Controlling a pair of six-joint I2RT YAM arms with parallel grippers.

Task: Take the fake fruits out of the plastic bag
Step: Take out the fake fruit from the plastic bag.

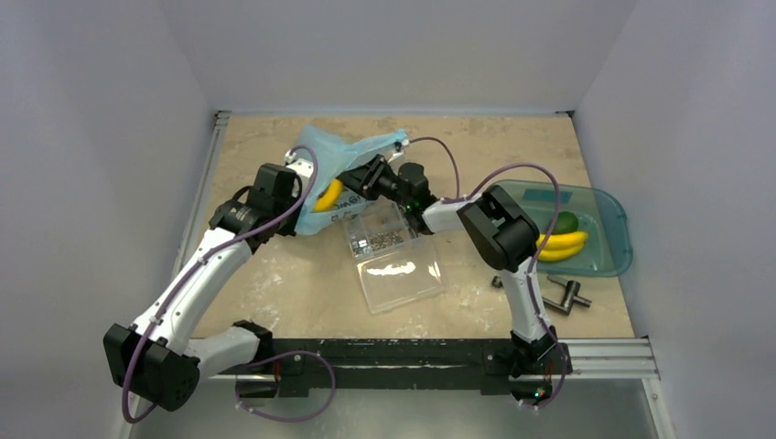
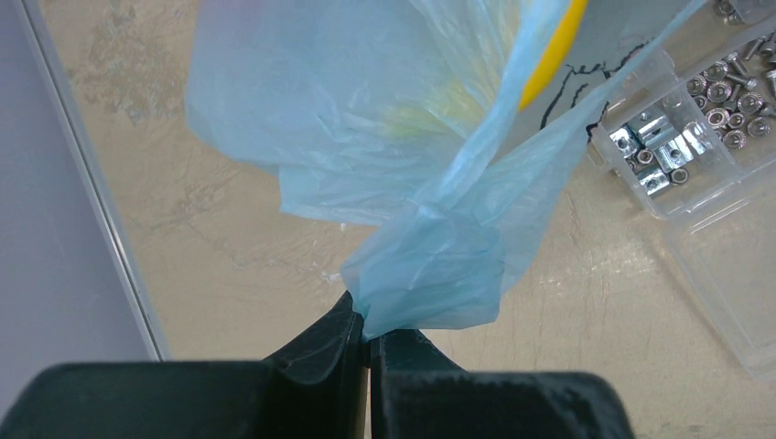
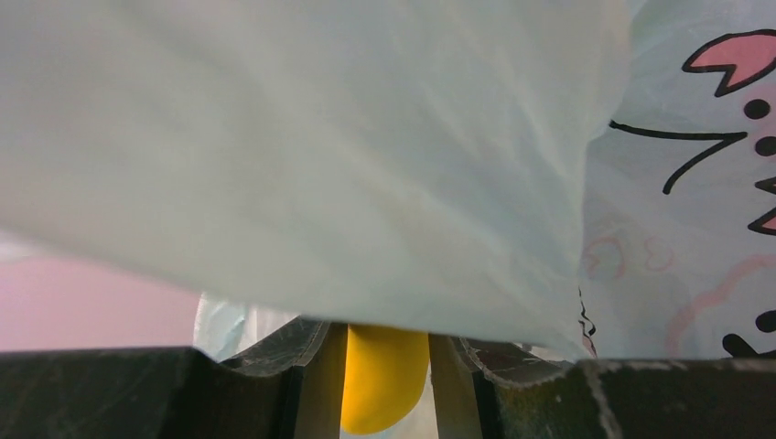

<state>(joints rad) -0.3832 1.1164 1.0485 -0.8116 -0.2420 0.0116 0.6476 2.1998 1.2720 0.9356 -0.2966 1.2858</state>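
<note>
While the left tool (image 2: 368, 322) pinches a bunched corner of the bag (image 2: 366, 119), jaws tight together on the film, the right tool (image 3: 384, 361) is inside the bag mouth, jaws narrow around a banana (image 3: 384, 398). The bag is at the far middle of the desk (image 1: 265, 293), held up at the left grip. In the top view the banana shows yellow at its opening.

Step in hand, I'd say: pulling this fruit out. Two bananas (image 1: 560, 245) and a green fruit (image 1: 567, 222) lie in the teal tray (image 1: 615, 261) on the right, so the job looks partly done. Can't tell if more fruits hide in the bag.

The next move likely needs the right tool to back out of the mouth without dragging film along, with the left grip holding the bag taut, then a carry to the tray.

Writing: pink cartoon shapes with black outlines on the bag's white panel, no word readable. The clear box (image 1: 403, 274) beside the bag holds small metal screws and fittings.
</note>
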